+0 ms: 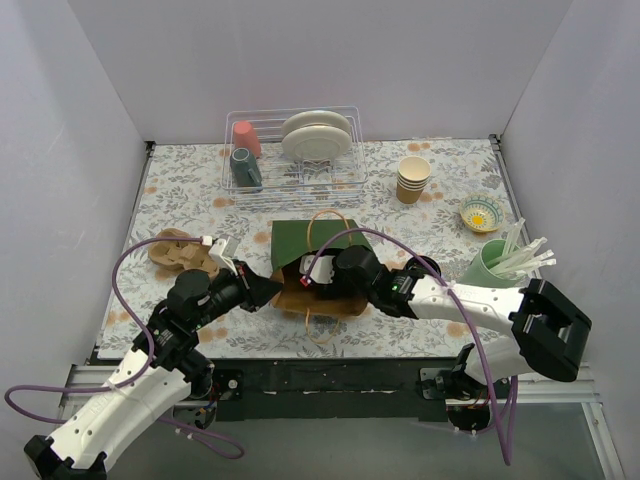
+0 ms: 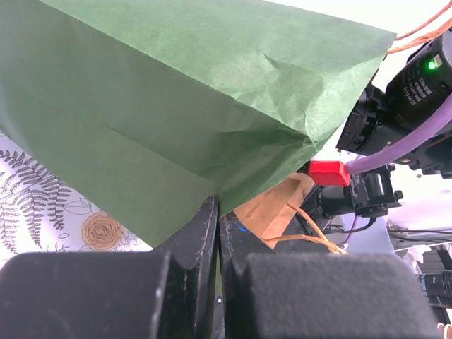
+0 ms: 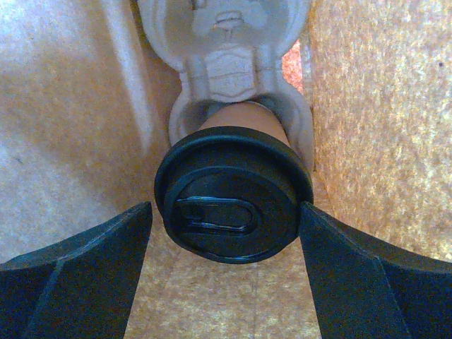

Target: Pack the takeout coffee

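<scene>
The takeout coffee (image 3: 233, 205), a brown paper cup with a black lid, sits in a grey pulp carrier (image 3: 226, 63) inside the bag; it is hidden in the top view. The green paper bag (image 1: 305, 240) with a brown inside (image 3: 381, 106) lies on its side, mouth toward the arms. My right gripper (image 1: 322, 277) is inside the mouth, jaws wide open, its fingertips (image 3: 138, 226) flanking the lid's rim. My left gripper (image 2: 217, 212) is shut on the lower edge of the bag (image 2: 176, 106), at the mouth's left (image 1: 268, 290).
A wire dish rack (image 1: 295, 150) with plates and mugs stands at the back. A stack of tan lidless cups (image 1: 413, 178), a patterned bowl (image 1: 481, 212) and a green cup of utensils (image 1: 495, 262) are on the right. A tan cardboard piece (image 1: 180, 250) lies on the left.
</scene>
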You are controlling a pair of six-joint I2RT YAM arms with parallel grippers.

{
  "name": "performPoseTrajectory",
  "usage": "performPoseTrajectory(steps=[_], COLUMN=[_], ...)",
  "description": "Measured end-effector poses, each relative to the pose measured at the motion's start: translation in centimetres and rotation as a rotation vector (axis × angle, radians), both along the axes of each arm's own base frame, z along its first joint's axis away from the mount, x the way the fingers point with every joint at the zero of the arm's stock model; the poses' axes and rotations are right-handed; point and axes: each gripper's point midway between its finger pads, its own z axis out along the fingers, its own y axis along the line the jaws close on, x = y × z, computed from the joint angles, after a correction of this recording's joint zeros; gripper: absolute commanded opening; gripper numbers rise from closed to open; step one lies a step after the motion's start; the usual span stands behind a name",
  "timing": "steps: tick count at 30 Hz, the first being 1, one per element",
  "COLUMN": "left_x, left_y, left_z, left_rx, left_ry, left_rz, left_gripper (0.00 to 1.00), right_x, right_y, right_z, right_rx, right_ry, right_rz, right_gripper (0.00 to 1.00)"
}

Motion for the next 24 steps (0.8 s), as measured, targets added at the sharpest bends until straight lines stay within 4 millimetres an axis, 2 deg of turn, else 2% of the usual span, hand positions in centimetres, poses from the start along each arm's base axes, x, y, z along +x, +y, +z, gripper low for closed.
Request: performPoseTrajectory(steps=[9, 24], left_x=[0.3, 0.9], left_y=[-0.2, -0.6], left_z=[0.0, 1.3], left_rx=[0.012, 0.019], left_ry=[0.014, 0.007], left_rz=[0.001, -0.001], left_gripper=[0.00, 0.00], right_x=[0.0, -0.3], right_y=[-0.2, -0.8], right_z=[0.6, 1.9], right_rx=[0.004, 0.000], right_ry=[0.030, 0.103], right_rz=[-0.007, -0.003], right_gripper=[0.99, 0.95])
